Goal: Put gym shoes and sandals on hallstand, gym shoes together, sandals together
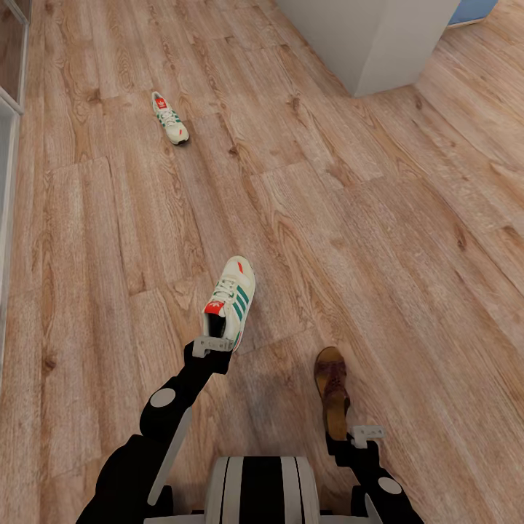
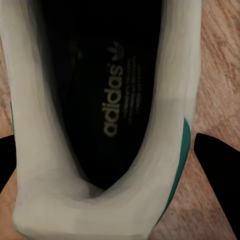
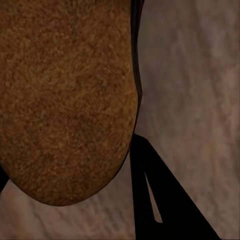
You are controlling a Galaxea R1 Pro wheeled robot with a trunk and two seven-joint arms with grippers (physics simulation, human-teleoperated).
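Note:
One gym shoe (image 1: pixel 231 295), white with green stripes and a red tongue label, hangs above the corridor floor (image 1: pixel 378 240) with my left gripper (image 1: pixel 212 344) shut on its heel. In the left wrist view the black fingers (image 2: pixel 217 172) press both sides of the shoe's heel opening (image 2: pixel 107 100). The other gym shoe (image 1: pixel 170 117) lies on the floor far ahead to the left. My right gripper (image 1: pixel 343 435) is shut on the heel of a brown sandal (image 1: pixel 332 386), whose tan footbed (image 3: pixel 65 95) is close up in the right wrist view. The hallstand is out of view.
A white block-like corner (image 1: pixel 371 40) stands ahead on the right, with something blue (image 1: pixel 474 9) behind it. A glass-fronted panel (image 1: pixel 9 131) runs along the left edge. Open wood floor lies between me and the far shoe.

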